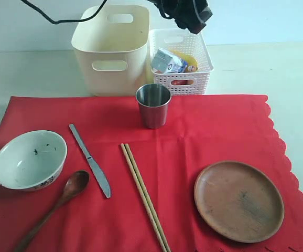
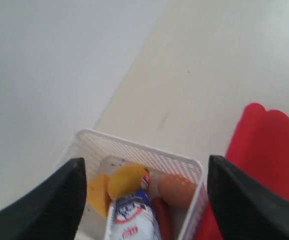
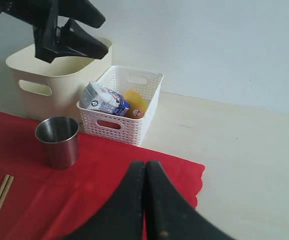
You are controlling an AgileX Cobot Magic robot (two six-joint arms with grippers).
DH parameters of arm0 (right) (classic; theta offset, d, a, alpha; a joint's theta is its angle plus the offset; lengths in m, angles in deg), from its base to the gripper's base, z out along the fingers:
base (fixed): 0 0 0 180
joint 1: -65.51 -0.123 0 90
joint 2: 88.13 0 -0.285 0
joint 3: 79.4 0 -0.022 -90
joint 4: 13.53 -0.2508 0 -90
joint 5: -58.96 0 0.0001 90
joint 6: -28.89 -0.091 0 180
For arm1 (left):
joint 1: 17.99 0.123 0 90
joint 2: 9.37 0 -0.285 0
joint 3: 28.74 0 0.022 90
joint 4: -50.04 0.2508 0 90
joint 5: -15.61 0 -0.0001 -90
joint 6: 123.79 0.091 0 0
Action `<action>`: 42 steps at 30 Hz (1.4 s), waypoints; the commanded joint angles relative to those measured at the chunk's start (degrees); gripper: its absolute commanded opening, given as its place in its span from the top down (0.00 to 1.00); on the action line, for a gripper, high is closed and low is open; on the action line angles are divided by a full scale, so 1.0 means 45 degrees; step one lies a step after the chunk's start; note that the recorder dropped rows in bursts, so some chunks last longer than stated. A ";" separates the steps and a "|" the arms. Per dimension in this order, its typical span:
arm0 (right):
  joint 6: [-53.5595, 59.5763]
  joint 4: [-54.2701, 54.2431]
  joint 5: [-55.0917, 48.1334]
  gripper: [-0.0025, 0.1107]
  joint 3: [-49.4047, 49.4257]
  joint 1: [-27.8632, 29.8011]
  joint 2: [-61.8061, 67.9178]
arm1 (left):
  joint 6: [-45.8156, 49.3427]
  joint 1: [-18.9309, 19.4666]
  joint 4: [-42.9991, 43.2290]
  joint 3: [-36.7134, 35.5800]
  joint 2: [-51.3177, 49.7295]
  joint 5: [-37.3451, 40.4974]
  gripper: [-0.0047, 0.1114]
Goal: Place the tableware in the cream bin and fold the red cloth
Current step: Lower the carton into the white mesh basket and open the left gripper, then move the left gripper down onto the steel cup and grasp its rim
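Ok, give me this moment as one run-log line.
left gripper open over white basket | right gripper shut, empty | bowl, cup, knife, spoon, chopsticks, plate on red cloth | cloth unfolded

The cloth [image 1: 204, 131] was plain bright red, the bin [image 1: 112, 52] cream, the lattice basket [image 1: 191, 84] white, the carton [image 1: 167, 61] blue and white. The bowl [image 1: 30, 160] was white, dark-specked inside and dark-patterned outside. The plate [image 1: 239, 200] was reddish brown, the spoon [image 1: 62, 199] dark brown, the chopsticks [image 1: 143, 194] pale tan, the cup [image 1: 153, 105] and knife [image 1: 91, 163] silvery grey.

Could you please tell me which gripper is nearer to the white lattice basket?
Left. The left gripper hangs open above the white lattice basket; the right gripper, shut, is over the red cloth near its corner, apart from the basket.
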 commanded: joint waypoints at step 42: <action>-0.0025 0.0422 0.0083 0.98 0.0076 0.0009 -0.0093 | -1.1997 0.1163 0.3465 -0.2126 -0.1115 0.3380 0.39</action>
